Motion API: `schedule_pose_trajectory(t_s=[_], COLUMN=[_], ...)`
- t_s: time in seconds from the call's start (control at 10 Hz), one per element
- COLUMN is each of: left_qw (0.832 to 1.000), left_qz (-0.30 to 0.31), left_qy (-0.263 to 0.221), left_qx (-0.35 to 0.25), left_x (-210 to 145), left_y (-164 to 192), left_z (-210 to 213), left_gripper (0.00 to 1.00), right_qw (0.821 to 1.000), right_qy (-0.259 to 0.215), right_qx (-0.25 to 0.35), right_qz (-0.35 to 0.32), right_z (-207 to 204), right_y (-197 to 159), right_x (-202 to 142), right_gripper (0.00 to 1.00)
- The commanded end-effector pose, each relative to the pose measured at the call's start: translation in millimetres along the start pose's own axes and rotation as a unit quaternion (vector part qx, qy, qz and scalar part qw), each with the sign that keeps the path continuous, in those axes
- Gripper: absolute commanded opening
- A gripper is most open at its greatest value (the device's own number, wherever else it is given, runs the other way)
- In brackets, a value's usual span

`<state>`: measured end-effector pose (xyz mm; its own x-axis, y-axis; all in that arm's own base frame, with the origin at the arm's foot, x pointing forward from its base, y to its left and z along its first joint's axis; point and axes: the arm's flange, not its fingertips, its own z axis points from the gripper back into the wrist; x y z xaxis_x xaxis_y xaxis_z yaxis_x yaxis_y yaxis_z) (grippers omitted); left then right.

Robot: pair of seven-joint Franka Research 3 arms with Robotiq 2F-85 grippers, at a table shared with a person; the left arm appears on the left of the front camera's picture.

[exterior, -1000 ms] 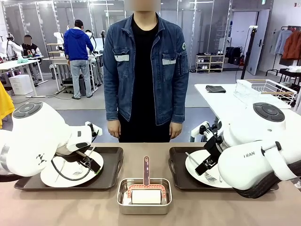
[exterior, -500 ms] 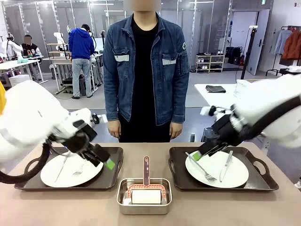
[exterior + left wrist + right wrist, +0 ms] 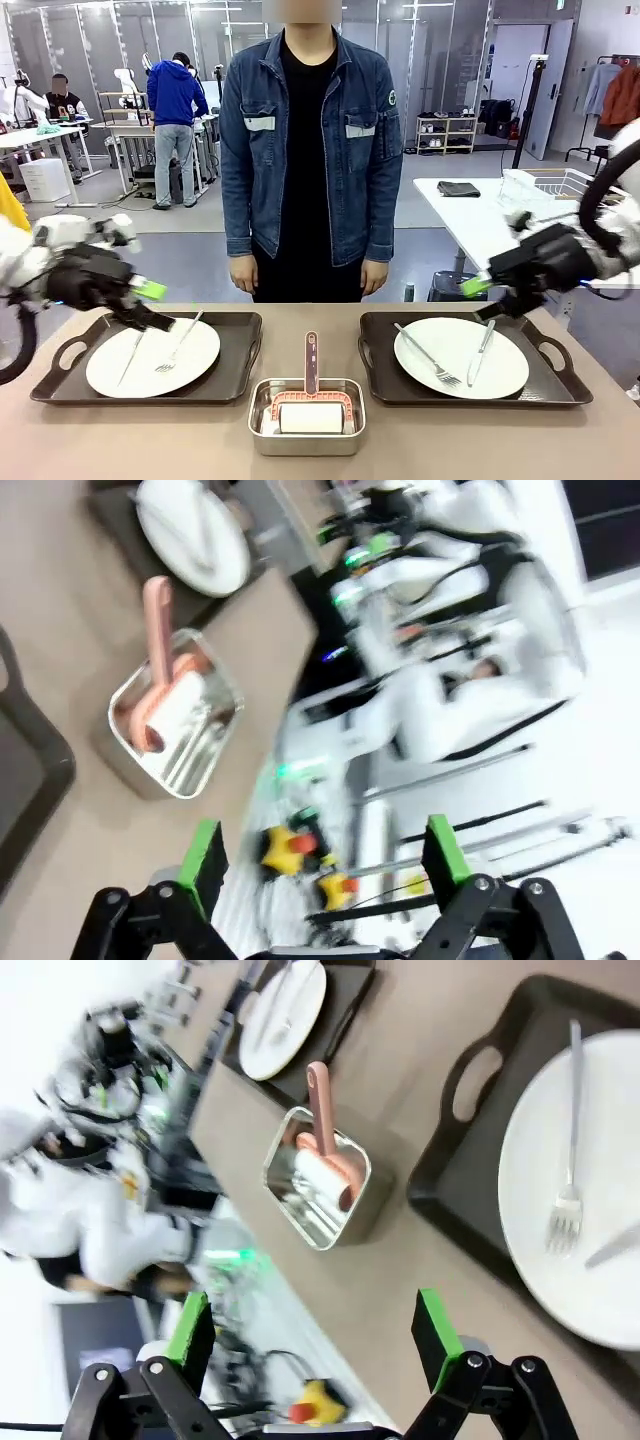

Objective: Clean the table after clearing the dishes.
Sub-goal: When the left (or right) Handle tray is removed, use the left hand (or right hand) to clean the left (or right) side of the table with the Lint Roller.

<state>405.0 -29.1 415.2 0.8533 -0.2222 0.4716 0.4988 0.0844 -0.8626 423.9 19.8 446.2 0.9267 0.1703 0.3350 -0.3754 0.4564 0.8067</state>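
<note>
Swinging up and away from the left tray (image 3: 245, 350), the left gripper (image 3: 152, 303) has its jaws spread wide with nothing between them. The right gripper (image 3: 480, 297) mirrors it, rising away from the right tray (image 3: 372, 345), equally wide and empty. Its wrist view shows the green pads (image 3: 432, 1325) with only air between them.

Dishes not yet cleared. The left plate (image 3: 150, 362) and right plate (image 3: 462, 360) each sit centred on a tray with a knife (image 3: 481, 350) and fork (image 3: 430, 358) laid on top. Plate and cutlery can probably go off together by lifting the trays.

The trays flank a steel pan (image 3: 307, 418) at the near middle of the table (image 3: 450, 445). A pink-handled roller (image 3: 311, 362) rests in it, handle toward the person (image 3: 310, 150), likely parked for the cleaning step. The person stands at the far side, arms down, not reaching in.

Judgement: each arm is pulling back from its own tray with the dishes still in place, so clearing comes first.
</note>
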Motion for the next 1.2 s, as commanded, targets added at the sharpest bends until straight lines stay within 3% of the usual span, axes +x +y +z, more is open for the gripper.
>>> schedule_pose_trajectory(t_s=[0.0, 0.2, 0.3, 0.5, 0.6, 0.8, 0.9, 1.1], left_qw=[0.993, 0.978, 0.972, 0.946, 0.939, 0.917, 0.940, 0.940], left_qz=[0.027, 0.035, 0.048, 0.062, 0.079, 0.109, 0.071, 0.071], left_qy=[-0.093, -0.200, -0.231, -0.318, -0.328, -0.369, -0.330, -0.330], left_qx=[-0.061, -0.050, -0.025, 0.027, 0.063, 0.109, 0.059, 0.059], left_x=[-33.9, -77.9, -97.4, -139.1, -150.0, -140.5, -164.1, -164.1], left_y=[38.3, 60.4, 61.7, 40.8, 31.4, 27.1, 38.9, 38.9], left_z=[72.5, 132.1, 155.7, 209.8, 224.2, 233.6, 241.9, 241.9], left_gripper=[1.00, 1.00, 1.00, 1.00, 1.00, 1.00, 1.00, 1.00], right_qw=[0.992, 0.970, 0.957, 0.913, 0.899, 0.893, 0.896, 0.896], right_qy=[-0.078, -0.180, -0.230, -0.347, -0.379, -0.394, -0.381, -0.381], right_qx=[0.069, 0.086, 0.087, 0.083, 0.083, 0.074, 0.077, 0.077], right_qz=[-0.068, -0.139, -0.157, -0.196, -0.203, -0.205, -0.213, -0.213], right_z=[66.7, 128.9, 160.3, 227.0, 243.0, 242.2, 256.6, 256.6], right_y=[-54.3, -102.4, -120.3, -142.0, -143.0, -145.1, -149.4, -149.4], right_x=[-31.2, -69.4, -91.0, -141.2, -154.2, -143.0, -169.4, -169.4], right_gripper=[1.00, 1.00, 1.00, 1.00, 1.00, 1.00, 1.00, 1.00])
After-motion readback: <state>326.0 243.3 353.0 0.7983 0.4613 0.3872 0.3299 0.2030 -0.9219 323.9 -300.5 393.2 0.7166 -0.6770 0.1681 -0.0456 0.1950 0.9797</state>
